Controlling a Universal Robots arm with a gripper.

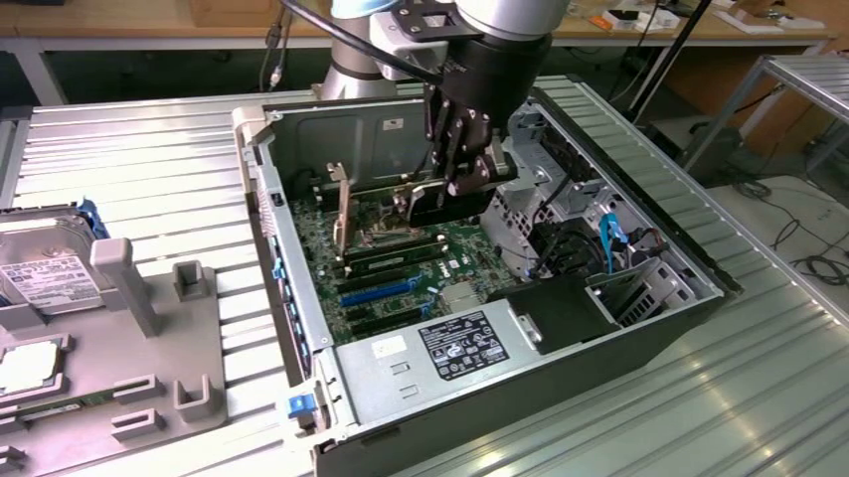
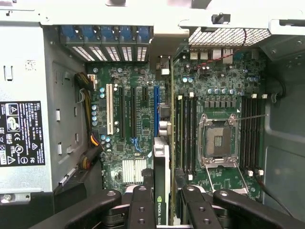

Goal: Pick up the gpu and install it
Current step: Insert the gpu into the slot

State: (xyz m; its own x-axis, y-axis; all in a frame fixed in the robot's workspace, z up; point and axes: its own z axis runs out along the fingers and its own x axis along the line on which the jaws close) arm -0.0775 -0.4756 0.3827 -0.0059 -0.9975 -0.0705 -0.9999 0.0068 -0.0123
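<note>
My gripper [image 1: 464, 186] reaches down into the open computer case [image 1: 285, 298] and is opening around the gpu [image 1: 435, 207], a thin card with a black face upright on its edge. In the wrist view the gpu [image 2: 162, 200] shows edge-on between my fingers [image 2: 141, 205], with a green logo label on it. It runs toward the case's rear slot openings, and its silver bracket end [image 2: 164, 67] is at that side. The card hangs over the motherboard [image 2: 138, 124], right beside the blue expansion slot [image 2: 156, 109]. I cannot tell if its lower edge touches a slot.
A power supply [image 1: 458, 348] with a label fills the case's near corner. Memory sticks [image 2: 183, 133] and an open CPU socket [image 2: 219, 138] lie beside the card. Drive cage and cables [image 1: 603, 248] stand at the exterior view's right. A hard drive [image 1: 40, 268] sits on a grey fixture [image 1: 146, 338] outside.
</note>
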